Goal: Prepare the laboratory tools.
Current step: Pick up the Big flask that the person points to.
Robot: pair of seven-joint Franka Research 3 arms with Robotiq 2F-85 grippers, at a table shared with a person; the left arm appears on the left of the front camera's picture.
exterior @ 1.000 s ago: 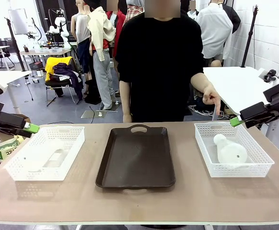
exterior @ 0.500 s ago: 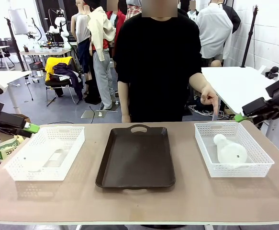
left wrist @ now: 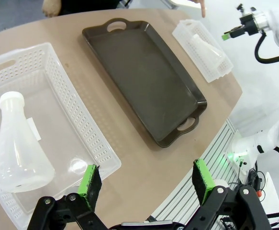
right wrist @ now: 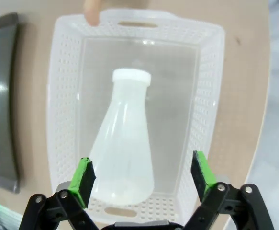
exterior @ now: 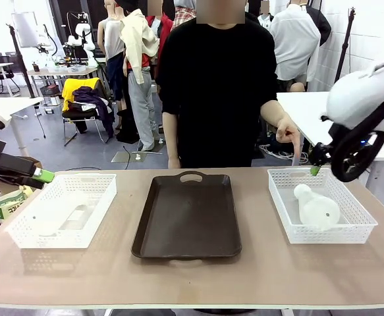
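- Desk (exterior: pixel 257 276): tan top shared with a person standing at its far edge.
- Tray (exterior: pixel 188 217): dark brown, rectangular, at the middle of the desk, one handle toward the far edge. Nothing lies on it.
- Left basket (exterior: pixel 27 238): white lattice, at the desk's left end.
- Left flask (left wrist: pixel 17 143): frosted-white conical flask lying on its side inside the left basket. No gripper touches it.
- Right basket (exterior: pixel 327 236): white lattice, at the desk's right end, close to the far edge.
- Right flask (exterior: pixel 315 205): same kind, lying on its side inside the right basket, neck toward the desk's far edge.
- Left gripper (left wrist: pixel 146 179): jaws spread wide and holding nothing. In the front view it is by the desk's left edge, apart from the left basket.
- Right gripper (right wrist: pixel 142 176): jaws spread wide and holding nothing. It hangs above the right basket, looking down on the right flask, with a green pad showing on either side of the flask's wide base. No contact is visible.
- Person's hand (exterior: pixel 289 135): one finger points down at the right basket's far rim.
- Progress, as judged: the task is at its very start. Both flasks are in their baskets and neither is grasped.
- Remaining, as judged: the right flask looks to be first in line, given the pointing finger and the gripper above it. Both flasks probably belong on the tray, but the pictures cannot confirm this.
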